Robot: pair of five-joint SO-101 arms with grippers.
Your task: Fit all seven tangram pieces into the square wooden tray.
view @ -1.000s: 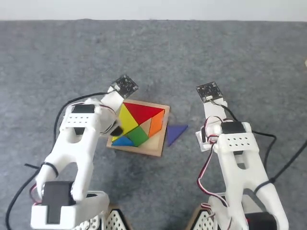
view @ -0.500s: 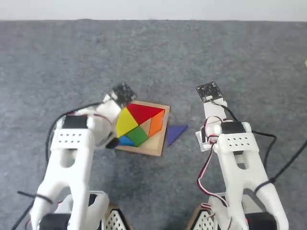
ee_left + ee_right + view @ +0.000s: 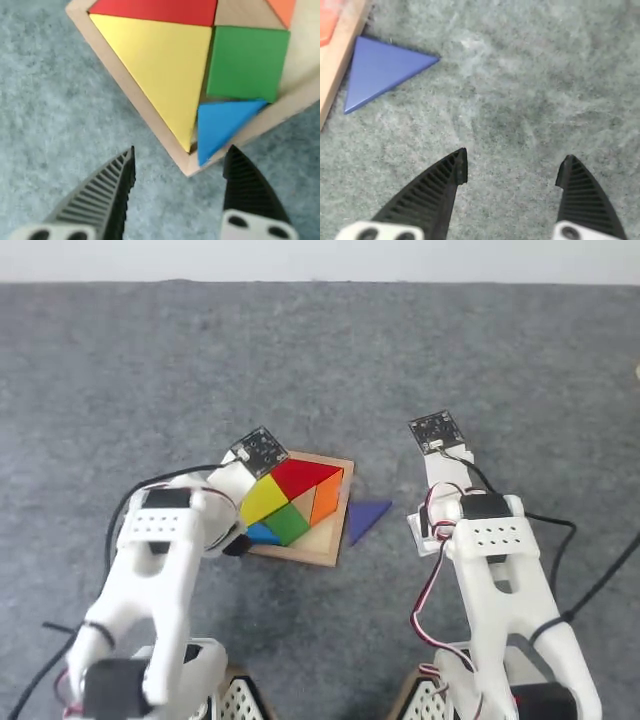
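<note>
table: grey felt-like top, both arms at the near edge.
left arm: bent over the tray's left side. left gripper fingers apart, holding nothing, one on each side of the tray's near-left corner.
right arm: right of the tray. right gripper fingers apart, empty, over bare table right of the purple triangle.
tray: square, wooden, turned at an angle, centre-left. Bare wood along its right side.
yellow triangle: in the tray, left side.
red triangle: in the tray, far corner, touching yellow.
green square: in the tray, right of yellow.
orange piece: in the tray, right of red.
purple triangle: on the table, just right of the tray.
blue triangle: near-left corner, tip over the rim.
</note>
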